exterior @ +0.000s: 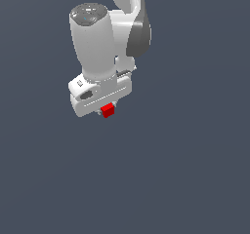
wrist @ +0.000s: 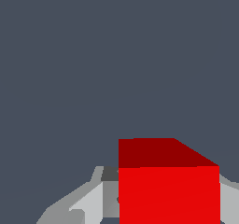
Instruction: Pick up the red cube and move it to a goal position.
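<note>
The small matte bright-red cube [exterior: 108, 111] sits right under the smooth white arm's blocky gripper [exterior: 107, 112], pinched between the jaws, which are closed narrow on it. In the exterior view it shows plainly as a small block. The wrist view shows flat red faces [wrist: 169, 192], pale grey fingers [wrist: 93, 202] flanking them, plain slate-grey surface [wrist: 116, 55] behind.

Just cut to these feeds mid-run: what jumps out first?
The red cube, the only bright colour against plain grey, sits right under the white gripper, much narrower than it. The bulky white arm fills the upper part of the exterior view. In the wrist view the cube looms close between pale grey fingers.
</note>
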Controlling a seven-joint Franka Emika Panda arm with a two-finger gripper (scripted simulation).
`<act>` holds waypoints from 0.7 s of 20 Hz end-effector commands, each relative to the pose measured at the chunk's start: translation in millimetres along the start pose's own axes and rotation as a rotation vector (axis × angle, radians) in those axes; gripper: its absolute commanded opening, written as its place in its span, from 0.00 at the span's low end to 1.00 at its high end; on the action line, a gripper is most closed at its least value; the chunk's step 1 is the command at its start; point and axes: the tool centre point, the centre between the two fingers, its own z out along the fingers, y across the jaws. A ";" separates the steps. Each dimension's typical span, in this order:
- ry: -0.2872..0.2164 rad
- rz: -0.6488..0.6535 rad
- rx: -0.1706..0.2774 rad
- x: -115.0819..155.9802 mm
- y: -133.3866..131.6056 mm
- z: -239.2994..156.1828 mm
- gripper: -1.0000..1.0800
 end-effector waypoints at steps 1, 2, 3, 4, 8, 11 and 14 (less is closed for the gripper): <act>0.001 0.000 0.000 -8.7 -4.3 -30.2 0.00; 0.001 0.000 0.000 -12.0 -5.8 -42.1 0.00; 0.001 0.000 0.000 -15.3 -7.3 -53.9 0.00; 0.001 0.000 0.000 -18.6 -8.8 -65.7 0.00; 0.001 -0.001 0.001 -31.3 -14.5 -112.6 0.00; 0.002 -0.001 0.001 -40.2 -18.2 -145.9 0.00; 0.002 -0.001 0.001 -47.8 -21.2 -175.5 0.00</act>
